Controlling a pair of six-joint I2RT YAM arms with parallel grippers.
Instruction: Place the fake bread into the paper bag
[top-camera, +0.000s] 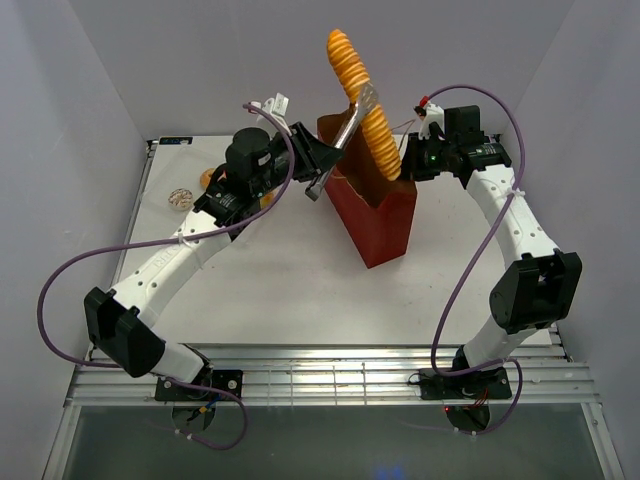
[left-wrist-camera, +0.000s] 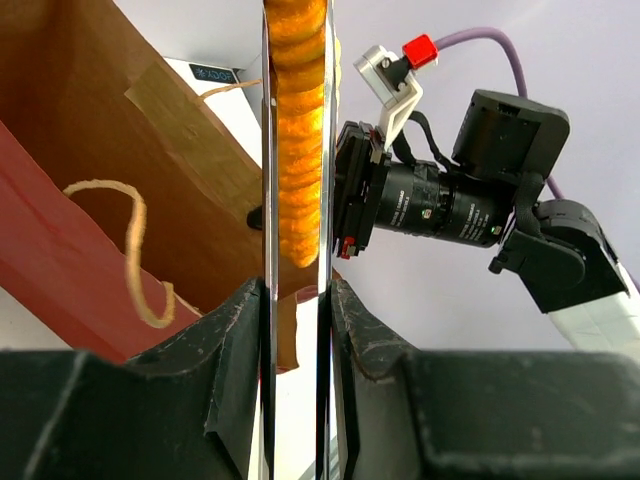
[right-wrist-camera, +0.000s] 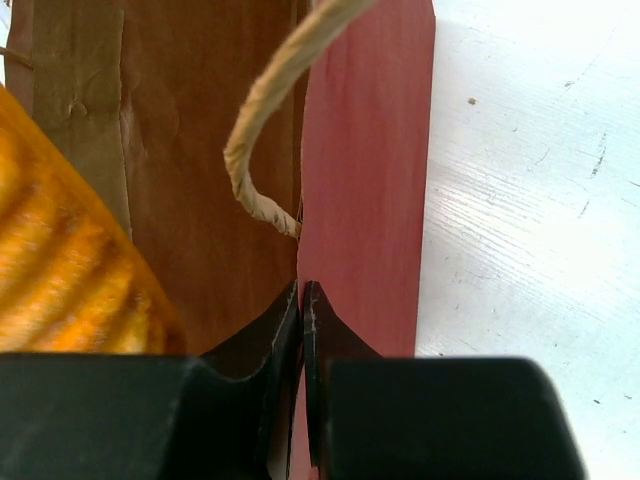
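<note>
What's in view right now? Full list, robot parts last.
loaf: 1, golden-orange, clamped in the tongs, lower end in the bag's mouth, the rest sticking up
tongs: 1, metal, above the bag's left side
bag: 1, dark red, upright, mid-table
speckled piece: 1, pale, on the table's far left
orange pastries: 2, one beside the speckled piece, one on the other side of the left arm, both partly hidden by it
table: 1, white
left gripper: 1, black, shut on the tongs
right gripper: 1, black, shut on the bag's wall
</note>
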